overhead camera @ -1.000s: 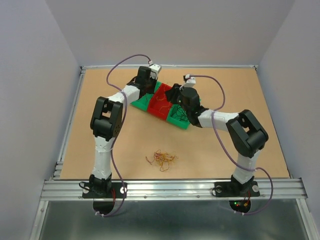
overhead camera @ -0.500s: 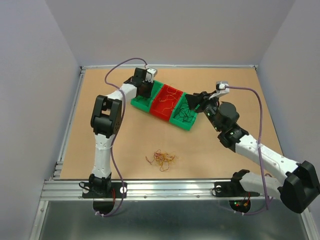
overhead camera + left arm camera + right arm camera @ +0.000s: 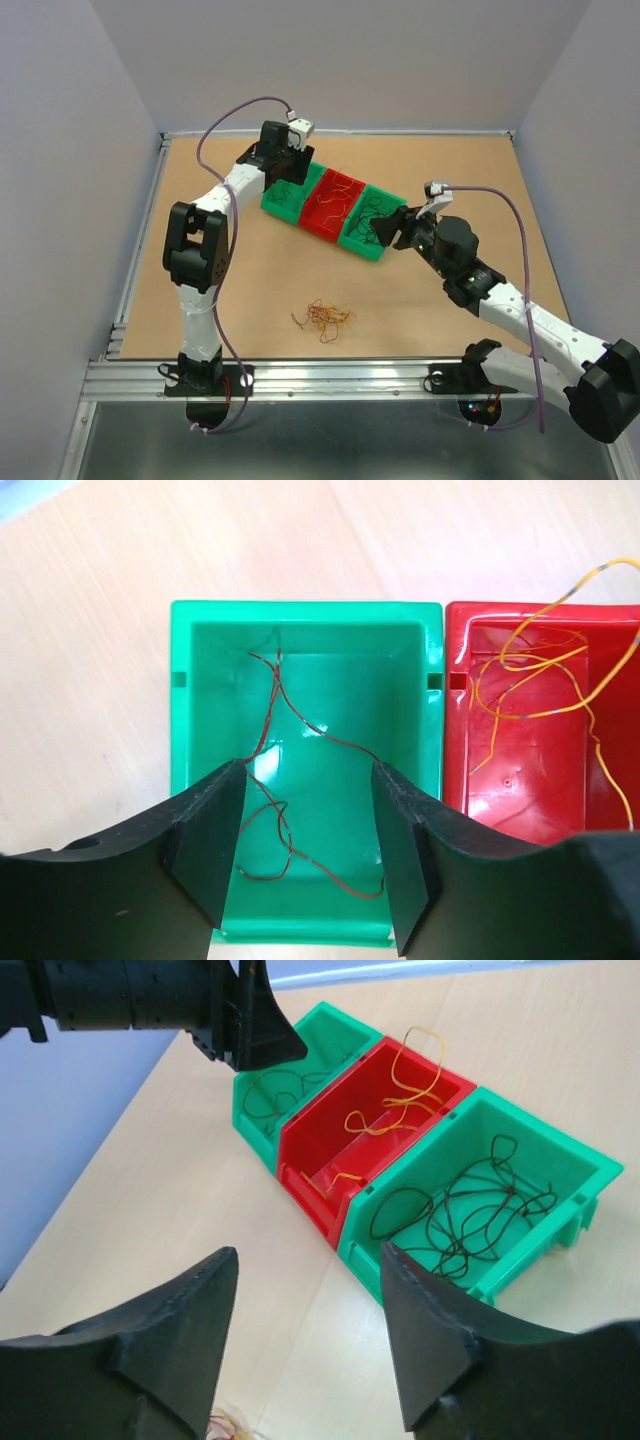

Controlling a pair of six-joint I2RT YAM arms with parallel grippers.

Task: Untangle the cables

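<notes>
A loose tangle of orange, yellow and red cables (image 3: pixel 322 318) lies on the table in front of both arms; its edge shows in the right wrist view (image 3: pixel 235 1426). My left gripper (image 3: pixel 284 168) hangs open over the left green bin (image 3: pixel 272 208), nothing between its jaws (image 3: pixel 305 850). Thin red strands (image 3: pixel 272 695) lie on that bin's floor (image 3: pixel 300 607). Yellow strands (image 3: pixel 540 675) sit in the red bin (image 3: pixel 452 740), black ones (image 3: pixel 470 1210) in the right green bin (image 3: pixel 545 1127). My right gripper (image 3: pixel 390 228) is open and empty (image 3: pixel 307 1260), just right of the bins.
The three bins stand in a slanted row at mid-table: green, red (image 3: pixel 318 229), green (image 3: pixel 362 247). A metal rail (image 3: pixel 340 378) borders the near edge, and grey walls enclose the table. The left gripper (image 3: pixel 240 1020) shows at the top of the right wrist view.
My left gripper has opened above the left green bin. The right arm has swung out from over the bins to their right side, its jaws widening.
</notes>
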